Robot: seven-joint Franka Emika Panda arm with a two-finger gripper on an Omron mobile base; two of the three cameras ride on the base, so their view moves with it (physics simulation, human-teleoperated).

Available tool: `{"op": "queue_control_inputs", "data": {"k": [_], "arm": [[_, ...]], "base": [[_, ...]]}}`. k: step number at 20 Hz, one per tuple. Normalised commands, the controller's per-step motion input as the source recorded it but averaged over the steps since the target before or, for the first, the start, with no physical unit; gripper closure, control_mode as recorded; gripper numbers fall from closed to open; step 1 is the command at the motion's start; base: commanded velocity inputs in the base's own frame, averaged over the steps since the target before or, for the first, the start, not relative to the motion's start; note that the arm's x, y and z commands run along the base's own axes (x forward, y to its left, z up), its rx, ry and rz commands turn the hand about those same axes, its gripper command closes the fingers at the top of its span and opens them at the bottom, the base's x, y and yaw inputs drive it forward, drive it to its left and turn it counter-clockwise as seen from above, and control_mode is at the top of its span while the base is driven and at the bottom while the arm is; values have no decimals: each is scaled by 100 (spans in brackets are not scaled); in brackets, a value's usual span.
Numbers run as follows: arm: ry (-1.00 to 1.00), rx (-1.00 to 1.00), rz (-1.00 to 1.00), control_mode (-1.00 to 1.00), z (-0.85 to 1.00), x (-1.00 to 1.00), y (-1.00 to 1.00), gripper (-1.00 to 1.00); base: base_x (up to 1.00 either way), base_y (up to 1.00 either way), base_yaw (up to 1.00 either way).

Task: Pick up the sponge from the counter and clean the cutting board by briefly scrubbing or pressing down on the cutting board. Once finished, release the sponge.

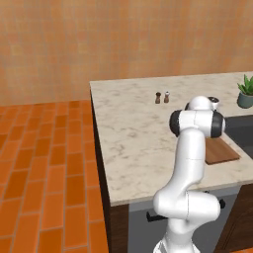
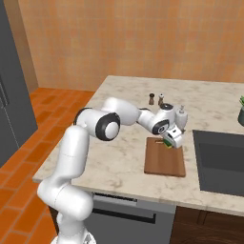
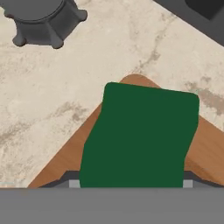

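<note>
Pinching the sponge point(image 3: 140, 138) over the cutting board's point(image 2: 164, 162) top corner at mid-frame, the gripper point(image 2: 170, 140) risks scrubbing onto bare counter point(image 2: 119, 157).

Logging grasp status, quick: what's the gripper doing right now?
Gripper: shut on the sponge, over a corner of the cutting board.

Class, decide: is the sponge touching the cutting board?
Cannot tell. The hand view shows the sponge over a corner of the cutting board, held in the end effector, but neither contact nor gap shows plainly.
</note>
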Motion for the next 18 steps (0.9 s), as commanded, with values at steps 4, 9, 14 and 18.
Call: {"op": "queue_control_inputs", "data": {"k": [4,9,14,18], "arm": [[4,0,8,-100,-69,10,99,100],[12,-2,9,-100,-40,0,97,100],[13,-1,9,-100,-67,0,93,100],[0,0,5,-100,-98,-36,76,100]], "base": [[0,0,0],[0,0,0],[0,0,0],[0,0,0]]}}
